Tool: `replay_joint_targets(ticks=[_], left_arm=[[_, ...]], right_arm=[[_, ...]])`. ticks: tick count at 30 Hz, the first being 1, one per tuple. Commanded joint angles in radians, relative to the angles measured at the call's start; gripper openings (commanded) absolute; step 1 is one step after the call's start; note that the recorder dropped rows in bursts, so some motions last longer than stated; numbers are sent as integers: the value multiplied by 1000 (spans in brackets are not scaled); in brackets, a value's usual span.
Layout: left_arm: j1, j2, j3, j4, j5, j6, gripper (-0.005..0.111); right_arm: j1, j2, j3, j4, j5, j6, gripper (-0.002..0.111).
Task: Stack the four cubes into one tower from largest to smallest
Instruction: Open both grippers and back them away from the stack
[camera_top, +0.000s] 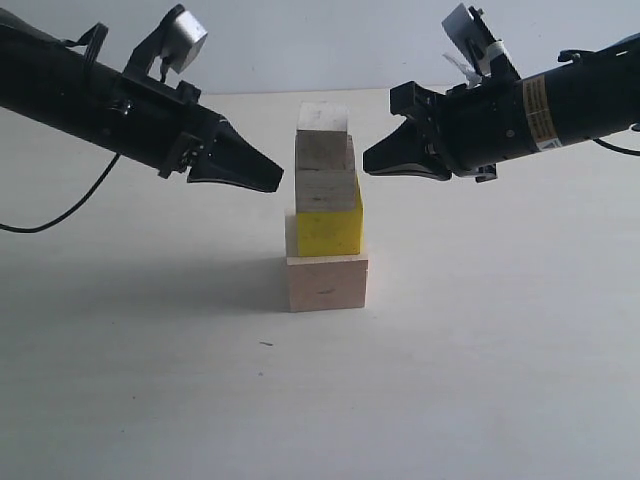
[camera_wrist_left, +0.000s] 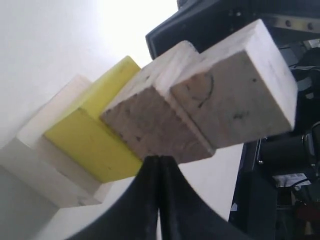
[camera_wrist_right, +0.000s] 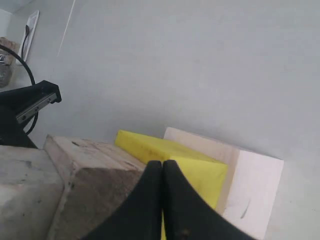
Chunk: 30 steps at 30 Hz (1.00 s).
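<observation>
**Tower Complete; Both Grippers Empty**

On the table (camera_top: 150, 380), all four cubes were found stacked: large pale cube (camera_top: 327, 283), yellow cube (camera_top: 330, 228), medium pale cube (camera_top: 325, 175), small pale cube (camera_top: 322, 118). Slight offsets between tiers were noted. The left gripper (camera_top: 270, 178) and right gripper (camera_top: 375, 160) were fully closed, empty, flanking the upper tiers. No stacking was judged outstanding.

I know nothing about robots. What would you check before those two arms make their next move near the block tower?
1. Four cubes in size order, large pale cube, yellow cube, medium cube, small cube: ok.
2. Cubes centred on each other: not ok, edges staggered.
3. Left end effector shut, empty: ok.
4. Right end effector shut, empty: ok.
5. Tips clear of the medium cube: cannot tell, very close.
</observation>
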<state>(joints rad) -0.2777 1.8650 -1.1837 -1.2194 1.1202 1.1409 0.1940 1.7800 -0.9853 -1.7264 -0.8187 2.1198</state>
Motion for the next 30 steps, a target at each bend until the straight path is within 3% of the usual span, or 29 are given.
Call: replay_joint_targets(ticks=[1, 11, 30], left_arm=[[-3, 12, 5, -17, 9, 7, 0], [-56, 12, 5, -2, -33, 9, 0], [-30, 12, 5, 9, -17, 3, 0]], right_arm=[[1, -1, 2, 7, 2, -8, 0], [1, -1, 2, 7, 2, -8, 0], [1, -1, 2, -18, -84, -4, 0]])
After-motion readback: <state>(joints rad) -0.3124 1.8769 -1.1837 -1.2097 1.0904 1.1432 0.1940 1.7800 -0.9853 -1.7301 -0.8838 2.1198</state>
